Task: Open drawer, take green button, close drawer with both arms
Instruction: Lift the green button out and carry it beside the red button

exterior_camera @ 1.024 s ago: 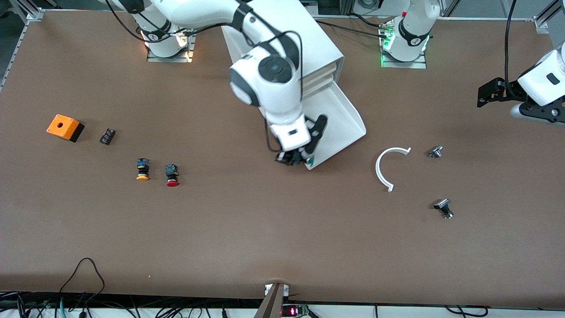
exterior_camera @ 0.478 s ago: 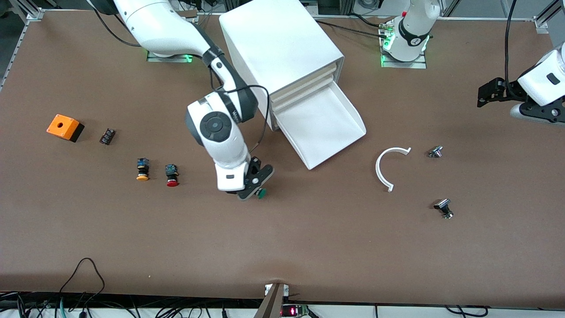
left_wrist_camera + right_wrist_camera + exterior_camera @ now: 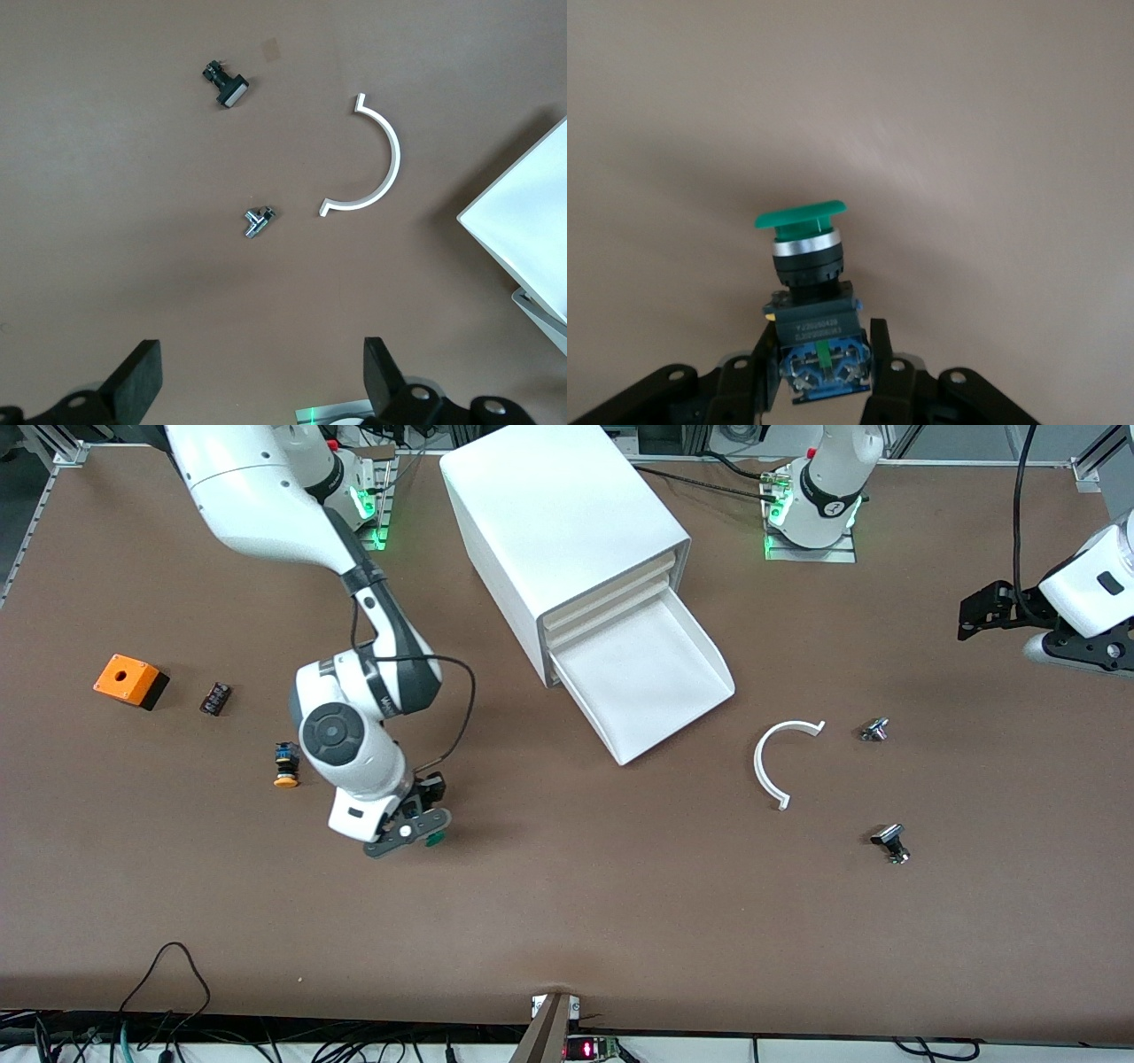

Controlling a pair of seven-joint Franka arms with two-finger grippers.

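1. Clamped by its black-and-blue body between the two fingers [image 3: 888, 376] of the right gripper [image 3: 409, 834], the green-capped button [image 3: 808, 292] hangs cap-outward over bare brown table [image 3: 567, 903], out of the drawer and near the yellow-capped button [image 3: 285, 765].
2. In the right wrist view the green cap is tilted, with a silver ring under it; the fingers press the body from both sides.
3. The right arm [image 3: 345, 735] reaches from its base toward the front camera, its wrist covering the patch of table just beside the yellow-capped button.
4. The drawer [image 3: 647, 677], lowest of three in the white cabinet [image 3: 558, 514], stands pulled fully out; its tray shows bare white. The two drawers above it are shut.
5. The left gripper [image 3: 261, 385] waits high over the left arm's end of the table, jaws spread wide, nothing between them.
6. Below it lie a white half-ring [image 3: 780, 762], a small silver fitting [image 3: 874, 729] and a dark-headed fitting [image 3: 890, 841], all well apart from each other.
7. Toward the right arm's end: an orange box [image 3: 129, 680] with a hole on top, and a small black block [image 3: 215, 698] just beside it.
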